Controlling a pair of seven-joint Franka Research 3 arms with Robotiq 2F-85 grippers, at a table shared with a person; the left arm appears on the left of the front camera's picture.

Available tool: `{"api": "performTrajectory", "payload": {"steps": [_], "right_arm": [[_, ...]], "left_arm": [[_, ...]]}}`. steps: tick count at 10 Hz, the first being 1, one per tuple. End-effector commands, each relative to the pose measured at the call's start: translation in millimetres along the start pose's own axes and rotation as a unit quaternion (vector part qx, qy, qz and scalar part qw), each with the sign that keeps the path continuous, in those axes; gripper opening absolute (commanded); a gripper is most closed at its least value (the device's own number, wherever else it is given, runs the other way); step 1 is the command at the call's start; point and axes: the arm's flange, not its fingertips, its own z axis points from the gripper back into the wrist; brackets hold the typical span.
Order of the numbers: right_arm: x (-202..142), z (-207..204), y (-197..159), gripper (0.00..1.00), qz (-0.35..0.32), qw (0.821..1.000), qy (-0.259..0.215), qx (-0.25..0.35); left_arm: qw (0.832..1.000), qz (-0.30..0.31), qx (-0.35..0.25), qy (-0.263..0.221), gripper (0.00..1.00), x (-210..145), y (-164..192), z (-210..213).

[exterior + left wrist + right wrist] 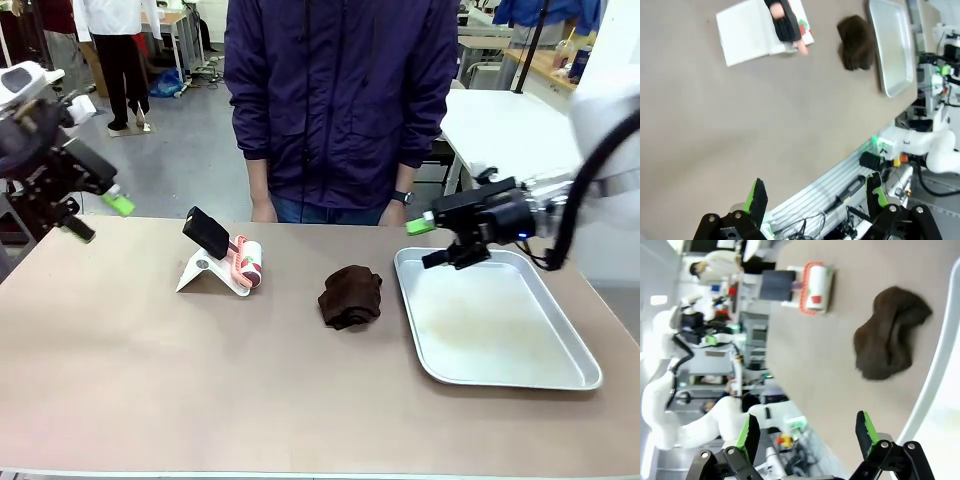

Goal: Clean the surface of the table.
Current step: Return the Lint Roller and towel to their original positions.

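Note:
The brownish-tan table [200, 370] spans the front view. On it lie a crumpled dark brown cloth [350, 296] near the middle and a lint roller [247, 262] with a black handle on a white stand [205, 272]. My left gripper [97, 215] hangs open above the table's far left corner, nothing between its fingers. My right gripper [428, 242] is open over the far edge of the silver tray [500, 325]. The wrist views show the cloth [856, 42] [890, 332], the roller [815, 287] and both pairs of green-padded fingers [756, 197] [748, 432] spread apart.
A person in a dark purple jacket [340, 100] stands at the far side of the table, arms down. The silver tray is bare inside. A white-topped table [500, 125] stands behind at the right. Wide bare tabletop lies in front.

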Motion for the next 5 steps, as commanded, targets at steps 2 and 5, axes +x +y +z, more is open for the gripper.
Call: {"api": "performTrajectory", "payload": {"steps": [2,5], "right_arm": [[-39,50,-12,1.0,-0.018,0.995,-0.015,0.098],[-68,77,-25,1.0,0.003,0.986,-0.017,0.164]], "left_arm": [[0.998,-0.02,-0.058,0.002,1.0,-42,25,6],[0.997,-0.003,-0.083,-0.002,1.0,-65,46,7]]}}
